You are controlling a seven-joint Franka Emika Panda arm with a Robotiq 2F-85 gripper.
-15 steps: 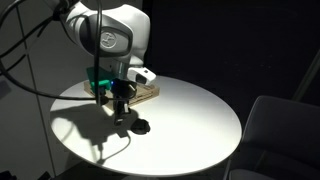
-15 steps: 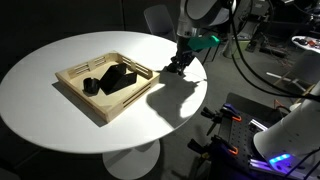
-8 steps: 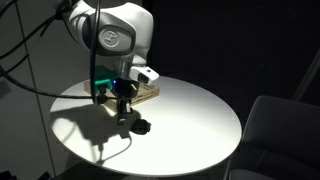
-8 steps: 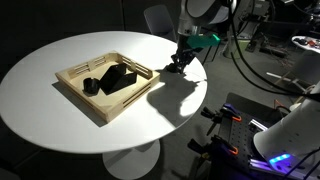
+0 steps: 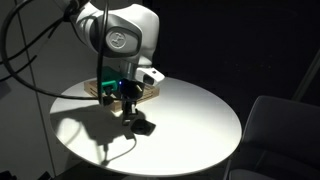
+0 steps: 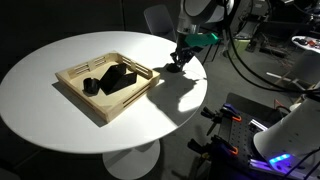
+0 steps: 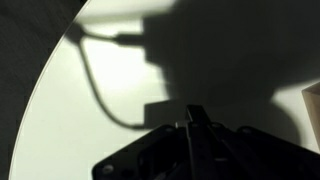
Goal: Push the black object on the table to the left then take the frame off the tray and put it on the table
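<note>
The tool [image 5: 128, 112], tips pressed together and pinching nothing, hangs low just beside the black object [image 5: 143, 126] on the tabletop [image 6: 45, 112], near the tray [image 6: 80, 101]. The dome is rounded, so an off-centre push could let it slip past the narrow closed tips or skid toward the edge. The frame [image 6: 122, 78] lies in the tray beside 1 small block [image 6: 90, 86], and a wide sweep might clip the rim.

Three cameras, one round white bench [image 5: 200, 110].
In an exterior view, high, looking down on the whole bench [image 6: 50, 50]; in an exterior view, lower, close to the white robot arm [image 5: 120, 35]; both share the shallow light wooden tray [image 6: 79, 98]; wrist view close overhead.
</note>
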